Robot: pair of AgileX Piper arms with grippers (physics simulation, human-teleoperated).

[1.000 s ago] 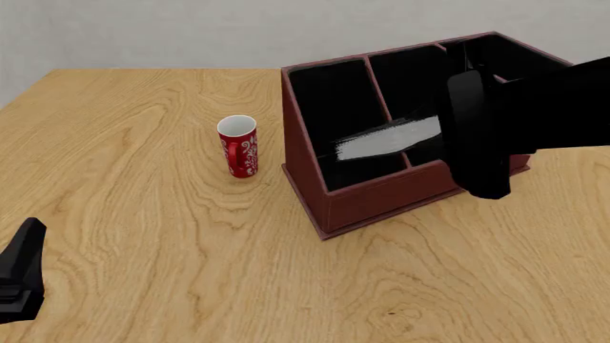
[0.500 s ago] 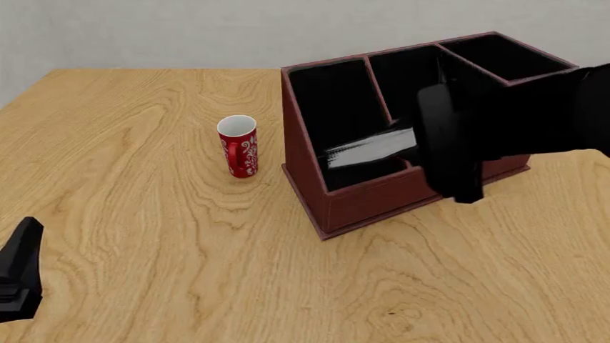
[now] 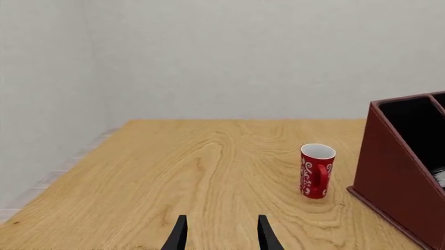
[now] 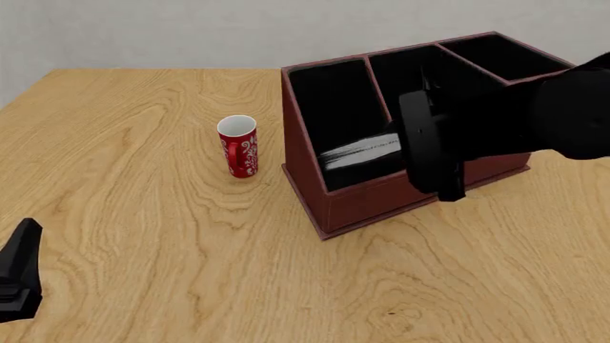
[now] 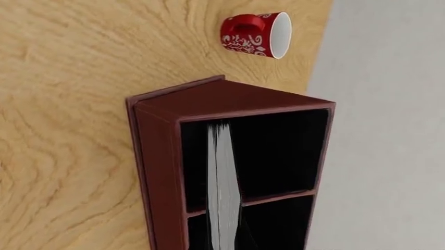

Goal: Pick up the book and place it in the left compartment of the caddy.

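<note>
The dark red caddy (image 4: pixel 367 200) stands at the table's right. The book (image 4: pixel 361 151) shows as a white strip of page edges, tilted, its free end low inside the black-lined left compartment (image 4: pixel 333 100). My right arm's wrist (image 4: pixel 424 143) covers the book's other end and hides the fingers; the book hangs from it, so the right gripper is shut on it. In the right wrist view the book (image 5: pixel 221 182) reaches into the left compartment (image 5: pixel 285 151) of the caddy (image 5: pixel 156 156). My left gripper (image 3: pixel 221 238) is open and holds nothing, low at the near left (image 4: pixel 21 268).
A red patterned cup (image 4: pixel 238 146) stands upright just left of the caddy, also seen as the cup (image 3: pixel 316 171) and the cup (image 5: pixel 254 34). Bare wooden table (image 4: pixel 143 214) stretches between the left gripper and the cup. A grey wall lies behind.
My right arm has moved left and down with the book, whose free end has sunk lower into the left compartment. The left arm has stayed still.
</note>
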